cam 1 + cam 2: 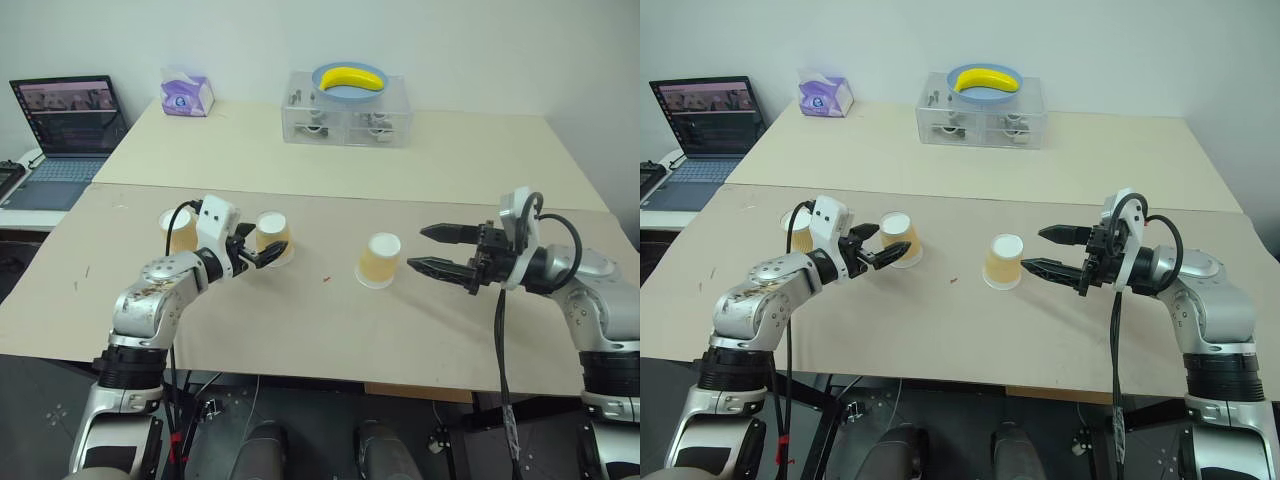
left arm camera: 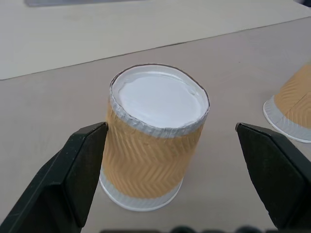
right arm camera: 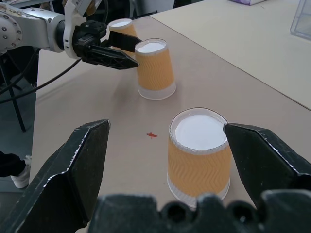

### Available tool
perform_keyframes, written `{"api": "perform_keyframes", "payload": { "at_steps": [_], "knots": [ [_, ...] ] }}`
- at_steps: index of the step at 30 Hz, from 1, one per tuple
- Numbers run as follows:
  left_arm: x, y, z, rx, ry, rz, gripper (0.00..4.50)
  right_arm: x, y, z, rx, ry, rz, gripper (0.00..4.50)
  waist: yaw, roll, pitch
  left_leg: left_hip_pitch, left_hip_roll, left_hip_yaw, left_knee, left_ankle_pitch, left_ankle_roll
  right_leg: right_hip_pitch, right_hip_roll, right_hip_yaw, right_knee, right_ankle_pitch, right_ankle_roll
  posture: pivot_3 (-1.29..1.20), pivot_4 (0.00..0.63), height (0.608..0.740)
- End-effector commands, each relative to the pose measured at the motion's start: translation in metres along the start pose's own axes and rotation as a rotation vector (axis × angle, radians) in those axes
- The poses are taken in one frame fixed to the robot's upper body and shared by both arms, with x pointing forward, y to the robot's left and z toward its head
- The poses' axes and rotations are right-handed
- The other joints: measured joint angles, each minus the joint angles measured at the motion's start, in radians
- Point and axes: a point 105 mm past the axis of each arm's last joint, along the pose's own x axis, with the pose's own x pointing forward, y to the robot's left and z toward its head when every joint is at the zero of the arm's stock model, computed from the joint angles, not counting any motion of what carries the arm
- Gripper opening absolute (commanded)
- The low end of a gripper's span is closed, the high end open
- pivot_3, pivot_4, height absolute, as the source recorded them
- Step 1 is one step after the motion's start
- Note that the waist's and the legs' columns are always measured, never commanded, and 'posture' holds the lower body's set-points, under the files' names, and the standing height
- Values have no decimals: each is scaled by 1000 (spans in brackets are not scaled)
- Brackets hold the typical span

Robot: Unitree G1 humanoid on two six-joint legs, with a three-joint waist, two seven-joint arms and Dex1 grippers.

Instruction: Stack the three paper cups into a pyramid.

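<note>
While both arms reach level over the beige table point(image 1: 300, 330), left gripper point(image 1: 262, 252) and right gripper point(image 1: 432, 250) gape, empty. Three tan, white-rimmed paper cups point(image 1: 380, 260), inverted, unstacked: one each at nine, ten, centre.

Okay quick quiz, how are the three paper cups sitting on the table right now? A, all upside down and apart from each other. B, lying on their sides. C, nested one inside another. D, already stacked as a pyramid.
A: each of the three paper cups stands on its wide rim, white base up, with bare table between them.
</note>
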Motion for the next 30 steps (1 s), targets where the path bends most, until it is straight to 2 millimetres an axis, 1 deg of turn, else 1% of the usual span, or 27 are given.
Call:
{"api": "perform_keyframes", "payload": {
  "at_steps": [1,10,19,29,30],
  "knots": [
    [7,0,16,47,-50,2,4500,-4,1,16,-60,-33,-6,4388,0,0,0,0,0,0,0,0,0,0,0,0,0,0,0,0,150,694],
    [14,4,22,71,-75,46,4500,-6,0,15,-57,-30,-14,4388,-1,0,0,0,0,0,0,0,0,0,0,0,0,0,0,0,150,694],
    [18,8,21,70,-77,84,4500,-6,0,15,-59,-30,-15,4388,0,0,0,-1,0,0,1,0,0,0,0,0,0,0,0,0,150,694],
    [22,6,25,64,-92,91,4500,-6,0,14,-59,-26,-15,4388,0,0,0,0,0,0,1,0,0,0,0,0,0,0,0,0,150,694],
    [22,6,25,59,-99,94,4241,-6,0,14,-60,-23,-16,4458,0,0,0,0,0,0,1,0,0,0,0,0,0,0,0,0,150,694]
  ]
}}
